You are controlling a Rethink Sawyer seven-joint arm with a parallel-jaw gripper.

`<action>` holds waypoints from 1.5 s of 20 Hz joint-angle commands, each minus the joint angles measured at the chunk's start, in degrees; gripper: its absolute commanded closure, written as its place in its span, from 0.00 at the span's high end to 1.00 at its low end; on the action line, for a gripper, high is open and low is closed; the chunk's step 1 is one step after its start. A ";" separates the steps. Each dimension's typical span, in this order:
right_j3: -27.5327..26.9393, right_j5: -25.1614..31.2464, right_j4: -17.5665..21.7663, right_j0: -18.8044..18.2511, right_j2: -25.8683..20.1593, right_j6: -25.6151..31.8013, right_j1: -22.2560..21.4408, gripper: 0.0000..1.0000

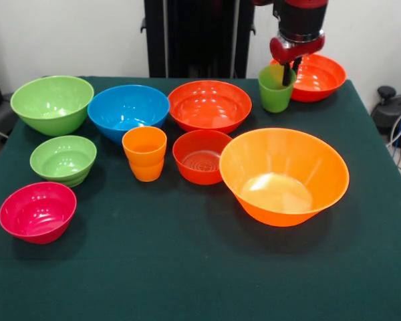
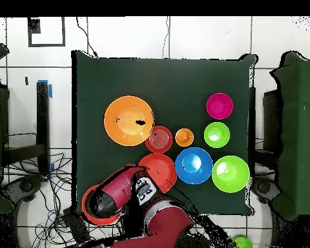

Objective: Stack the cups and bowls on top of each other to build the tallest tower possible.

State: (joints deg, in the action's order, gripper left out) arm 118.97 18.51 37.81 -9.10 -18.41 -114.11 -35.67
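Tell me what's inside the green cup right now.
One finger of the gripper reaches down into the green cup. Its bottom is hidden; overhead, the arm covers it.

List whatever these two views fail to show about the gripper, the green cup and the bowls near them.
- Gripper: front view, one tip dips into the green cup; whether the jaws are open or shut is hidden by its wall.
- Green cup: overhead view, fully covered by the arm.
- Far red-orange bowl: overhead view, mostly under the arm; front view, partly behind the cup.

A dark green table (image 1: 187, 281) carries eight bowls (image 1: 283, 175) (assorted colours) and two cups (image 1: 145, 154), none stacked.
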 commanded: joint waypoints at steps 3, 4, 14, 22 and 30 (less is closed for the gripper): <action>-1.93 1.37 1.65 -0.27 -4.33 2.23 0.91 0.00; -1.86 1.67 1.30 -0.44 -4.41 2.19 0.72 0.00; -5.28 4.86 -5.24 -2.74 -7.43 0.29 -12.69 0.00; -8.52 9.06 -7.60 -3.98 -7.49 2.50 -12.42 0.00; -18.04 16.91 -6.06 -4.31 -9.12 9.53 -3.82 0.00</action>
State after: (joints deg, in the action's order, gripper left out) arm 109.20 26.22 32.08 -12.39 -22.73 -114.11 -45.42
